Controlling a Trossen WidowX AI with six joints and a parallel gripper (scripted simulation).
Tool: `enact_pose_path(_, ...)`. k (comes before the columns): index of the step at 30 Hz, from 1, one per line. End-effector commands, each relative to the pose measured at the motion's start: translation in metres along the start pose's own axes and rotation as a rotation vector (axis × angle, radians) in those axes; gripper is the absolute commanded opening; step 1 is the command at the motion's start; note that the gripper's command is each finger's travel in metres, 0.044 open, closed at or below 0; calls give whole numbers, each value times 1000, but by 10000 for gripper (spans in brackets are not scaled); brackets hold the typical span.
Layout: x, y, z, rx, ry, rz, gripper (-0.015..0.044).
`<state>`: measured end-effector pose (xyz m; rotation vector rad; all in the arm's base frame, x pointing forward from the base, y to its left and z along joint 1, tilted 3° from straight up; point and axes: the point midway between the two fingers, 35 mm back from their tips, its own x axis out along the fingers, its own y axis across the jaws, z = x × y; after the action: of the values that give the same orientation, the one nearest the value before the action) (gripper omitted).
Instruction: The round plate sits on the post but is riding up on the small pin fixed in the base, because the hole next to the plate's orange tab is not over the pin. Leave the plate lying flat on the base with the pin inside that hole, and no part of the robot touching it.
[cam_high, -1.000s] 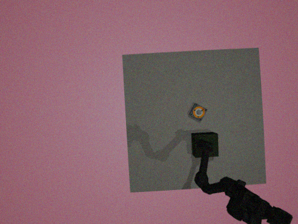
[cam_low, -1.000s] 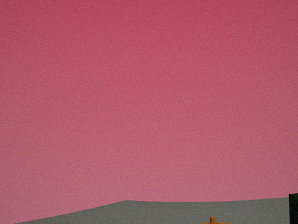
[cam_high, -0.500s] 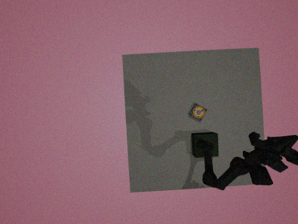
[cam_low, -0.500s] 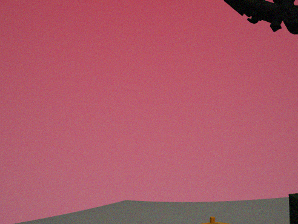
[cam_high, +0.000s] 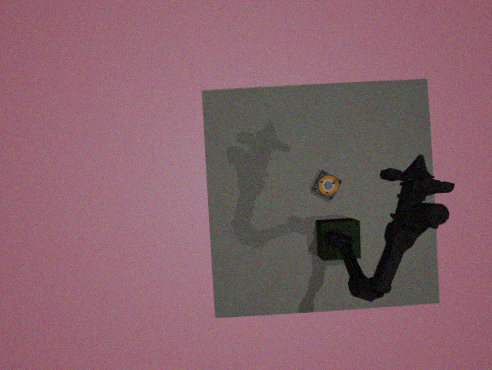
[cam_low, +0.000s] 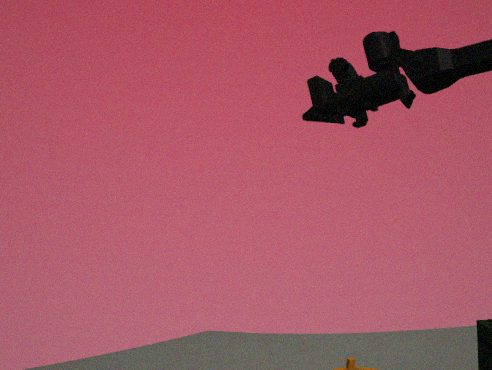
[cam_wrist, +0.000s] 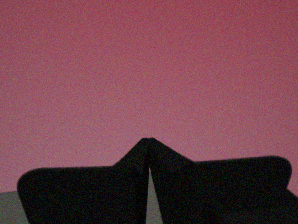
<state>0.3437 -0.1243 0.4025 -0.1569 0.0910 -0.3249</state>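
One plate (cam_high: 327, 185) on one base (cam_high: 317, 190); one end effector (cam_wrist: 149, 165) closed, empty.

The bench (cam_high: 260, 125) is a grey-green square set against pink surroundings. Near its middle lies a small grey square base (cam_high: 318, 192) carrying an orange plate (cam_high: 328, 185). Just beside it stands the arm's dark green mounting block (cam_high: 338, 238).
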Motion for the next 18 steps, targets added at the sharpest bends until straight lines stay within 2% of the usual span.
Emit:
enact_pose_path(1,25,17,-72,-19,249,53,0)
enact_pose_path(7,33,40,-163,-44,569,133,0)
enact_pose_path(10,23,55,-223,-65,797,194,0)
enact_pose_path(13,5,67,-273,-87,1005,251,0)
enact_pose_path(15,-4,71,-290,-95,1082,272,0)
enact_pose_path(18,-44,83,-342,-127,1366,354,0)
